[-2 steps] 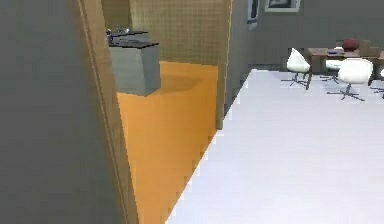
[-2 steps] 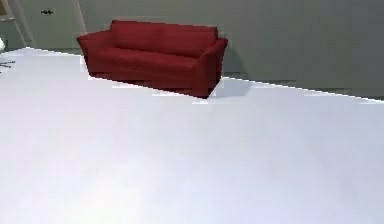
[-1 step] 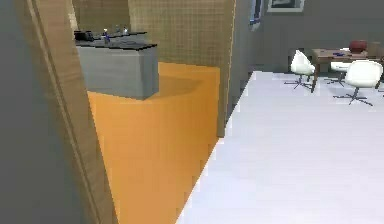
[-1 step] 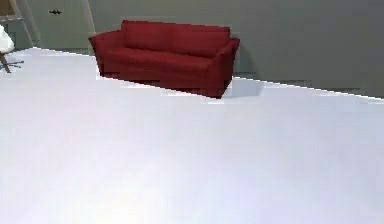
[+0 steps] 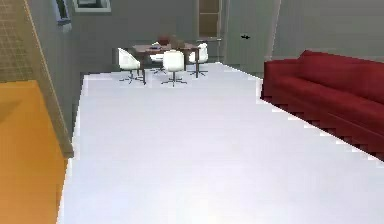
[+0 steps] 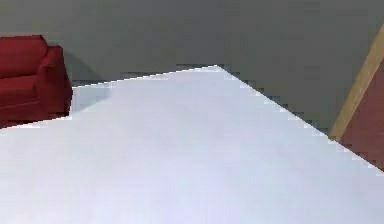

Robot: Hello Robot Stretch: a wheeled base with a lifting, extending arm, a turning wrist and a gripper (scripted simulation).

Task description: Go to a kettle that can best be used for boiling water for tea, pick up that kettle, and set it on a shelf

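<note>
Pale floor (image 5: 200,160) up close, orange surface (image 5: 22,140) at forward view's bottom left. Red sofa (image 5: 330,88) runs along the right, same sofa (image 6: 30,75) at arm side view's left. Tan strip (image 6: 362,95) at that view's right edge. Far back: dark table (image 5: 158,48) ringed by white chairs (image 5: 174,63), door (image 5: 245,35) in grey wall (image 5: 120,25). Kettle location: cannot tell. Gripper finger state: cannot tell.

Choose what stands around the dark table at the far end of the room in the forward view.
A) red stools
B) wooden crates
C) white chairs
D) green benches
C: white chairs stand around the dark table.
</note>
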